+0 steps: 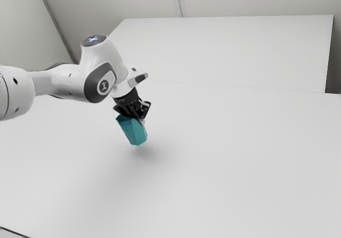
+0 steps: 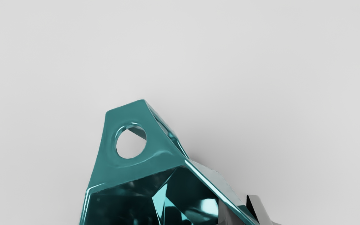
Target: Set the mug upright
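Had the mug (image 1: 132, 131) pinched by its wall (image 2: 211, 185) in the gripper (image 2: 242, 210), mouth upward but tilted, apparently clear of the table (image 1: 224, 169), with levelling, lowering and releasing seemingly left.

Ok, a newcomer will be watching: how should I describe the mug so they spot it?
Over the pale table, follow the white arm from the exterior view's left to its black gripper. The mug hangs there, gripped by its wall. Teal facets and a round-holed handle set it apart from gripper and table.
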Tool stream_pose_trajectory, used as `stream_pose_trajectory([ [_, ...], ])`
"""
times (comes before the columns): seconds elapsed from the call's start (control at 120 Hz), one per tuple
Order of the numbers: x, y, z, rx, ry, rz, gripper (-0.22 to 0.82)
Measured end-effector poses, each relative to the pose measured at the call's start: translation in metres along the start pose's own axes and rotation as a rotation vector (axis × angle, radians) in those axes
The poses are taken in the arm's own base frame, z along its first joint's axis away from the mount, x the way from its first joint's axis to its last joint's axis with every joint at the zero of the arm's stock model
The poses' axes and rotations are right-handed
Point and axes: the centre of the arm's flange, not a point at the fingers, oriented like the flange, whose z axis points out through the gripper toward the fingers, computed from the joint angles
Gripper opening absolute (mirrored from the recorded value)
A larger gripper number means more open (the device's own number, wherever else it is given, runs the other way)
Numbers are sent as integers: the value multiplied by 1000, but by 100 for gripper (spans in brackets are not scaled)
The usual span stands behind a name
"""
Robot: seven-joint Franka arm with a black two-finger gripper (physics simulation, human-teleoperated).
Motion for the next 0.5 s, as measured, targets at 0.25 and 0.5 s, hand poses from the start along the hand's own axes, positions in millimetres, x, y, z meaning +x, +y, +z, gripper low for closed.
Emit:
stream_pose_trajectory([
  [0.25, 4, -7, 34, 26, -36, -149, -18],
  [0.5, 12, -32, 61, 35, -47, -299, -18],
])
